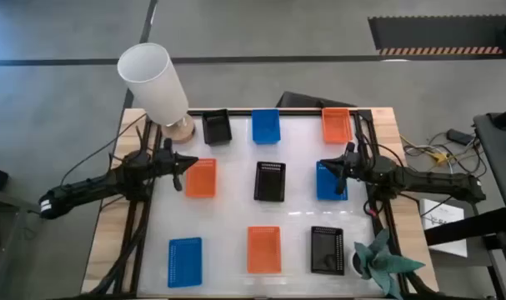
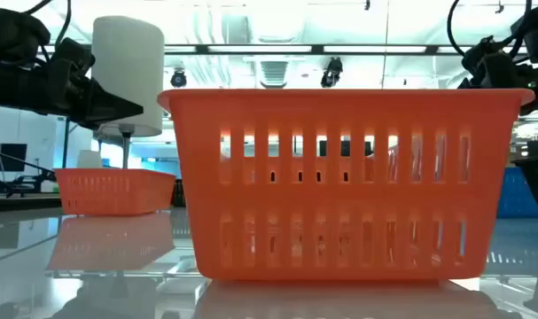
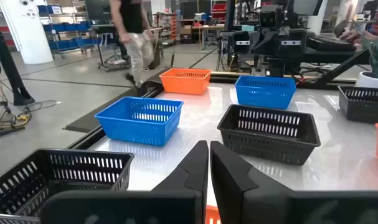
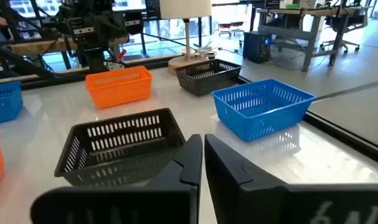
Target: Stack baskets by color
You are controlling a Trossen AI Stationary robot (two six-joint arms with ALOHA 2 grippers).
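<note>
Nine baskets sit singly on the table (image 1: 236, 250) in three rows: three blue (image 1: 267, 126), three orange (image 1: 264, 249) and three black (image 1: 270, 182), none stacked. The left gripper (image 1: 179, 173) hovers closed and empty beside the middle-row orange basket; the right gripper (image 1: 340, 171), also closed and empty, is over the middle-row blue one.

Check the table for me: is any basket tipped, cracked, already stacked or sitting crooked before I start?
Nothing stands out. All nine baskets sit upright and apart in a loose three-by-three grid, none stacked. The far-left black basket is turned slightly, close beside the lamp base. Left gripper and right gripper are shut and hold nothing.
</note>
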